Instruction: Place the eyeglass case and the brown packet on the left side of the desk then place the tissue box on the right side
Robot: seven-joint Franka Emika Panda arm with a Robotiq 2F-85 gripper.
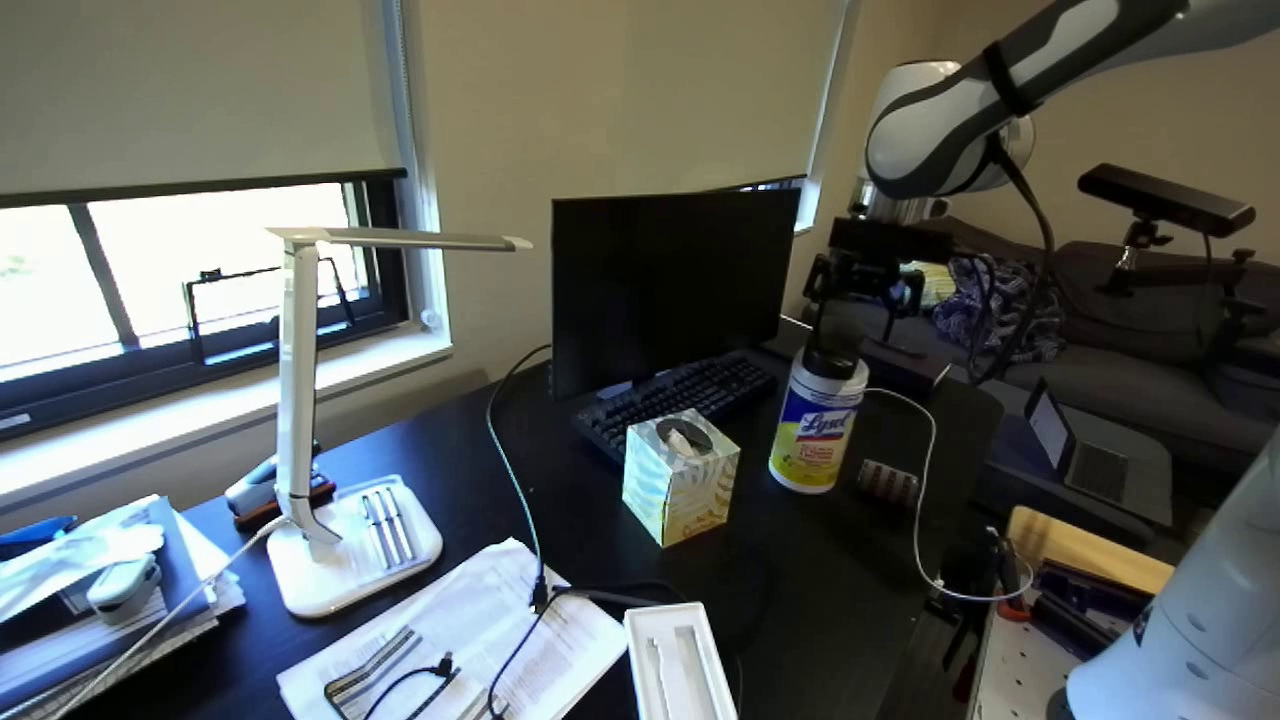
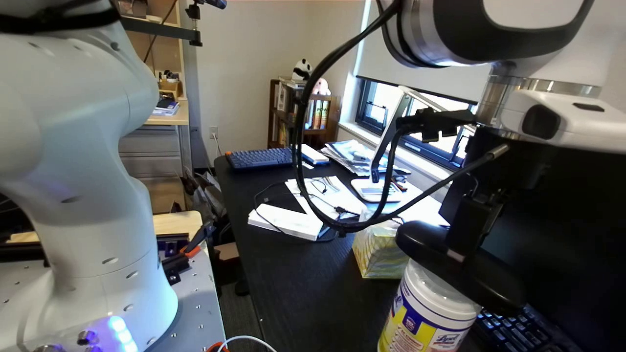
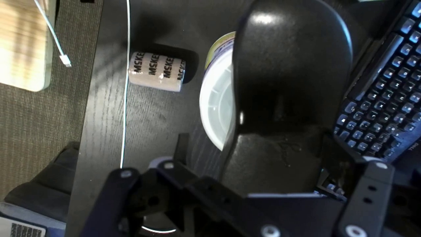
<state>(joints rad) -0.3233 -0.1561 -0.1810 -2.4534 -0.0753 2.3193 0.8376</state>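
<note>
The black eyeglass case [image 3: 289,65] lies across the top of the white wipes tub [image 3: 215,98], seen also in both exterior views. My gripper [image 3: 260,146] is lowered around it and stands open. In the wrist view a gap separates the left finger [image 3: 182,149] from the case; whether the right one touches cannot be told. The brown packet [image 3: 158,71], a small tan roll with black lettering, lies on the dark desk [image 3: 158,121] beside the tub. A pale yellow-green tissue box [image 1: 680,485] stands upright near the desk's middle, partly blocked by the cables in an exterior view.
Behind the box and tub are a keyboard [image 1: 690,395] and a monitor [image 1: 680,280]. Papers [image 1: 480,620], a white box insert [image 1: 680,660] and a white lamp [image 1: 298,390] occupy the far side. A white cable [image 3: 126,98] runs past the packet.
</note>
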